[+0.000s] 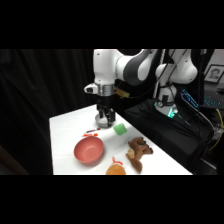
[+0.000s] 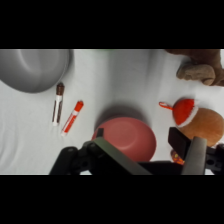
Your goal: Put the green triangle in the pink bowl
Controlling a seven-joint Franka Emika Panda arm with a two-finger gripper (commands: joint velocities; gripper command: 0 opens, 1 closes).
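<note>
Hand [image 1: 105,119] suspended low over the far part of the white counter [image 1: 65,125], directly above a grey bowl [image 1: 103,120]; its fingers are apart. Green triangle [image 1: 120,129] rests on the counter just beside the hand, at its 4 o'clock, apart from the pink bowl [image 1: 89,150], which sits toward 7 o'clock of the hand. Two marker pens [image 2: 71,117] lie between the grey bowl and the pink bowl. Brown plush toy [image 1: 138,151] lies at 3 o'clock of the pink bowl, and an orange-and-red plush toy [image 1: 116,168] near the counter's front edge at 5 o'clock. Wrist view: pink bowl below centre, upright and empty
</note>
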